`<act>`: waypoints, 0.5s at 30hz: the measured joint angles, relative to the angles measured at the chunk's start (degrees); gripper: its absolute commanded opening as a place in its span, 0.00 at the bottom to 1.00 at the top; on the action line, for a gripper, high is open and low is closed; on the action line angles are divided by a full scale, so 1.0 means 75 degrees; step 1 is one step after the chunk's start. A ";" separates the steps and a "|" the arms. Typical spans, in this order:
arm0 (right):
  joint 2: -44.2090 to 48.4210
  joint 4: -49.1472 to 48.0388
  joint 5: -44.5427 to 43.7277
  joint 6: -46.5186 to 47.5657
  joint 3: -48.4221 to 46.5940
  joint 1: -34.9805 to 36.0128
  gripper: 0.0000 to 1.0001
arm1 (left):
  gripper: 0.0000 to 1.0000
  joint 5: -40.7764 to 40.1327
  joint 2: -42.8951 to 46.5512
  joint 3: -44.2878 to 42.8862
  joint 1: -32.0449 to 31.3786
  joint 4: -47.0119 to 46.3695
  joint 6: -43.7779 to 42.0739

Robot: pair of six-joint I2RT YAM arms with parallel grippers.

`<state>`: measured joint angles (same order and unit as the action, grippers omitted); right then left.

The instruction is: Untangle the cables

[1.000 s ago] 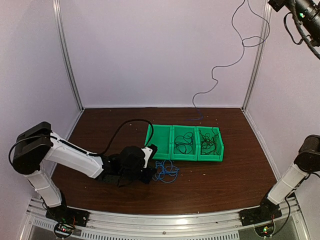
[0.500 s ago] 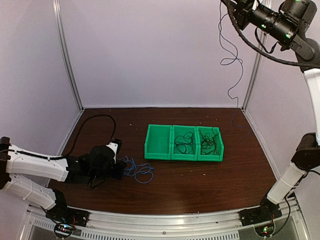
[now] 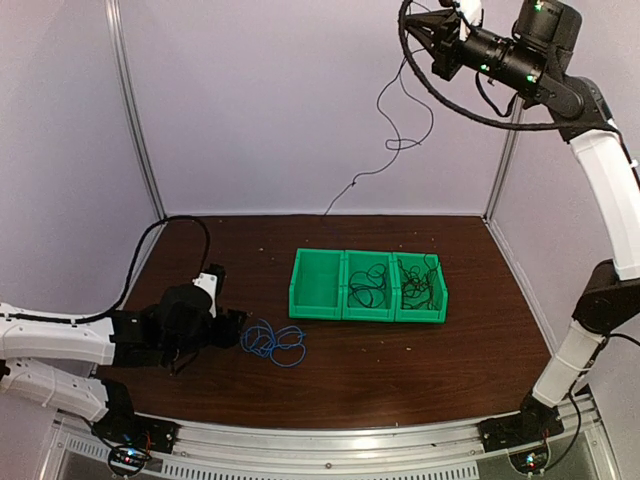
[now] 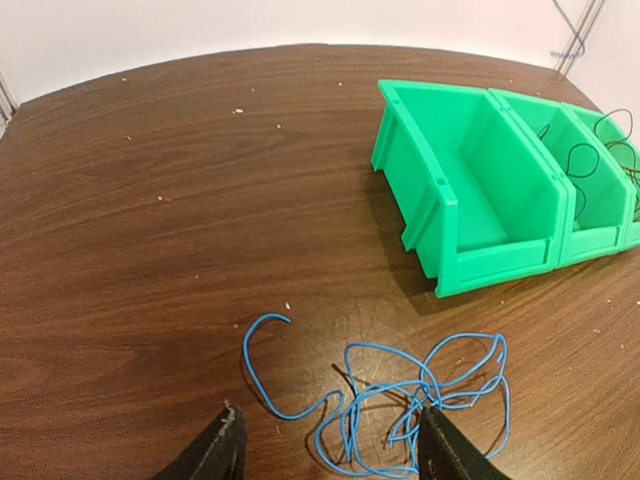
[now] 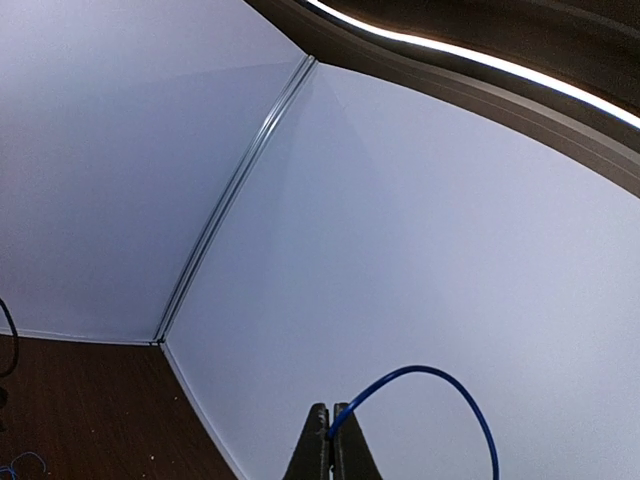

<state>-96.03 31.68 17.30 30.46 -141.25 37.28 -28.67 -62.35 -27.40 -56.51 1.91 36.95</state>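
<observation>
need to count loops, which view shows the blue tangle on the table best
Left wrist: the blue tangle fills the foreground, loops clear. Top external shows it as a small scribble. Right wrist catches only a sliver at its corner.

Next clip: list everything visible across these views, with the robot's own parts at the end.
Bins: three, green, joined in a row mid-table; the left one is empty.
Dark cables: count unclear, black, looped in the middle and right bins.
Blue cable tangle: one, blue, on the table just ahead of the left claw.
Hanging cable: one, blue at the grip, dangling from the raised right claw.
Table: one, dark brown wood.
Left claw: one, black, open, low over the table.
Right claw: one, black, shut on the hanging cable, high up.
</observation>
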 measured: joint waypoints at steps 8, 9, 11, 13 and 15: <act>-0.0650 0.0050 0.0006 0.0146 0.0239 0.0000 0.00 | 0.60 -0.0749 0.1055 0.0006 0.0003 0.0221 -0.0006; -0.0670 0.0061 0.0006 0.0157 0.0289 0.0000 0.00 | 0.60 -0.0868 0.1174 0.0017 0.0003 0.0221 -0.0006; -0.0664 0.0076 0.0006 0.0187 0.0495 0.0000 0.00 | 0.61 -0.1032 0.1320 0.0055 0.0009 0.0221 -0.0012; -0.0629 0.0041 0.0000 0.0245 0.0793 0.0000 0.00 | 0.61 -0.1177 0.1387 0.0099 0.0009 0.0227 -0.0035; -0.0583 0.0026 -0.0003 0.0326 0.1227 0.0000 0.00 | 0.61 -0.1244 0.1393 0.0111 0.0015 0.0245 -0.0055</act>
<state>-100.40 31.88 17.28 32.91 -132.05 37.28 -38.00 -51.90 -26.57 -56.40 3.75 36.53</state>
